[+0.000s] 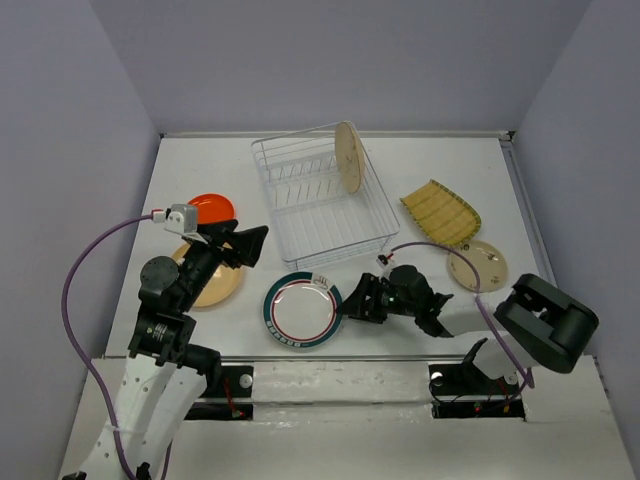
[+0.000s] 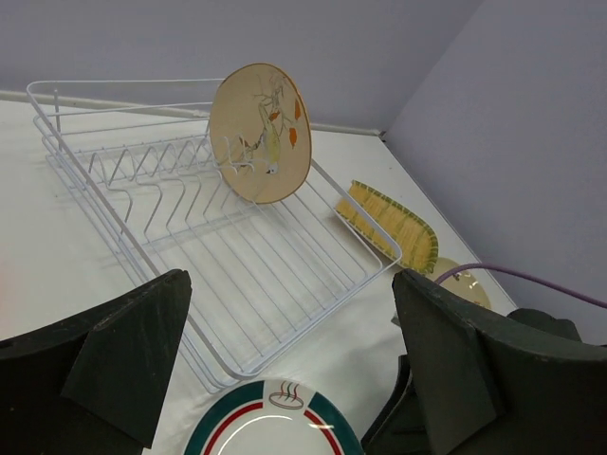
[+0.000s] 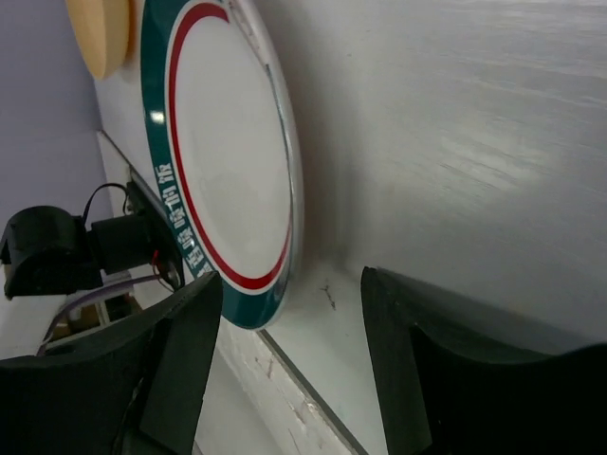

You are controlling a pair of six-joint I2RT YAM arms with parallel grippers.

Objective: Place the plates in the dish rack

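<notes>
The wire dish rack (image 1: 330, 222) stands at the middle back, with a cream floral plate (image 1: 347, 157) upright in its far right corner. The white plate with a teal rim (image 1: 302, 311) lies flat in front of the rack. My right gripper (image 1: 356, 300) is open, low at this plate's right edge; in the right wrist view the rim (image 3: 228, 161) lies just ahead of the jaws, apart from them. My left gripper (image 1: 246, 243) is open and empty above the tan plate (image 1: 218, 288). In the left wrist view it faces the rack (image 2: 256, 275) and the floral plate (image 2: 261, 133).
An orange-red plate (image 1: 211, 208) lies at the left. A yellow-green striped plate (image 1: 441, 211) and a small cream plate (image 1: 477, 265) lie right of the rack. The table's near edge (image 3: 313, 403) runs close under my right gripper. Purple walls enclose the table.
</notes>
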